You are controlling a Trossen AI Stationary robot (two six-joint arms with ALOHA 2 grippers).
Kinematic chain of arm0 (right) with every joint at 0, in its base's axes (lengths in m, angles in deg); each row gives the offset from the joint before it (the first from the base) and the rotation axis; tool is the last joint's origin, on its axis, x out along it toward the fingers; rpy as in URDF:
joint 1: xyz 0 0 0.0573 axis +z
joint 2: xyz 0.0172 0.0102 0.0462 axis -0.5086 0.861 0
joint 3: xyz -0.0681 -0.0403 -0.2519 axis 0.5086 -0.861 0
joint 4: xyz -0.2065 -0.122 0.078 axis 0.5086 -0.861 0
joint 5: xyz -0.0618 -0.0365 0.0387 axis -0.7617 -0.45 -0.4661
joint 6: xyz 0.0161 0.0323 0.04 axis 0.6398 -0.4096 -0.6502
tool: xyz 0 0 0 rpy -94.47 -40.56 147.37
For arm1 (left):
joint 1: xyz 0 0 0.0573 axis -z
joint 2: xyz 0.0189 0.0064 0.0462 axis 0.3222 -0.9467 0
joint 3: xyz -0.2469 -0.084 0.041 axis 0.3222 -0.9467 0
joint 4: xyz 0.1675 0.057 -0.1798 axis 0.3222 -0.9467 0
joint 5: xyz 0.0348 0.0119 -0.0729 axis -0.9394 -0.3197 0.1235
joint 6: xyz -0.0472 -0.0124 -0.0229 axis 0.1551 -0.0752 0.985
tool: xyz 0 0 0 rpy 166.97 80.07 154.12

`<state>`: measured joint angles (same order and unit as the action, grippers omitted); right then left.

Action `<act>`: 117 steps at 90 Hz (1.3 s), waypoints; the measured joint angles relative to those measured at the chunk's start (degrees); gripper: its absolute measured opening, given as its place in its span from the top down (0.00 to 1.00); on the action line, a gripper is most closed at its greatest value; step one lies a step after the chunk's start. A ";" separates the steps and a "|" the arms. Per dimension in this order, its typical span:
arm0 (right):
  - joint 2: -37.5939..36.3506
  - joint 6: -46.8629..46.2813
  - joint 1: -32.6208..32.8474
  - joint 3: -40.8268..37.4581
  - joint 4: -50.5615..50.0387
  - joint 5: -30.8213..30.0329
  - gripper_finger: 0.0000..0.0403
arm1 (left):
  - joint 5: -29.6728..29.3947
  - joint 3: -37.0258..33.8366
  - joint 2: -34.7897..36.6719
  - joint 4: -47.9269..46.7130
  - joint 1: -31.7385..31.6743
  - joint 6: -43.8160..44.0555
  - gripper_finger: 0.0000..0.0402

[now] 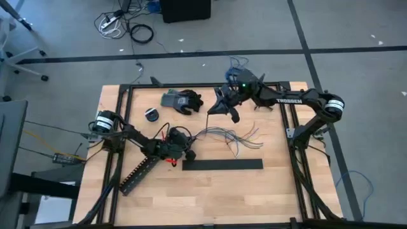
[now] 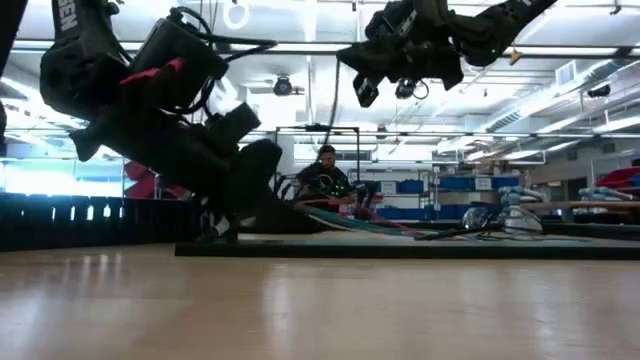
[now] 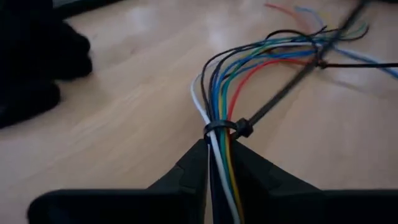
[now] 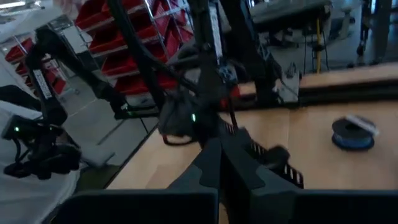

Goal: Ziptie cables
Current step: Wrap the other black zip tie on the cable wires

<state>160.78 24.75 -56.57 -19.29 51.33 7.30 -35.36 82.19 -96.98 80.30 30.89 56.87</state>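
The cables (image 1: 226, 135) lie on the wooden table, their loose ends fanning toward the right. In the left wrist view a black ziptie (image 3: 222, 127) loops around the bundle (image 3: 217, 99), and its thin tail (image 3: 292, 78) slants away and upward. My left gripper (image 1: 183, 145) sits low at the bundle's left end, shut on the wires. My right gripper (image 1: 215, 109) hangs raised above the table's far middle (image 2: 365, 90), fingers shut. A thin black strip (image 2: 330, 110) runs down from it toward the bundle. My left gripper pinches the bundle between its two fingers (image 3: 252, 171), just behind the ziptie loop (image 3: 214, 146). The fingers slant down from the table's left and lie along the wires. The rest of the bundle lies on the table. My right gripper is shut (image 4: 217, 146) on what looks like the ziptie's tail end. Its own fingers hide the place of contact. The strip (image 1: 208, 114) runs straight from the gripper down toward the bundle.
Black gloves (image 1: 182, 100) and a small blue spool (image 1: 151, 114) lie at the far left. A wide black bar (image 1: 222, 165) lies nearer than the cables, and a slotted black duct (image 1: 141, 173) slants at the near left. A second black tie (image 3: 320, 62) sits farther along the wires.
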 joint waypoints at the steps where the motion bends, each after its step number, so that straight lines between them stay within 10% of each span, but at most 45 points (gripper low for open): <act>1: 0.01 0.17 0.00 -0.01 -0.34 -0.20 1.00 | -0.02 0.00 0.00 0.06 0.00 -0.26 0.86; 66: 0.28 -0.11 -0.39 -0.08 -2.12 -2.09 1.00 | -0.33 2.53 0.16 -3.23 1.38 -10.48 0.44; 117: 0.30 -4.87 -0.66 -0.13 1.34 -3.89 1.00 | -0.88 6.69 0.22 -7.54 -0.89 -20.70 0.41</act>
<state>161.09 19.88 -57.23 -19.41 52.67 3.41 -36.24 88.88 -96.76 72.76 30.00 36.17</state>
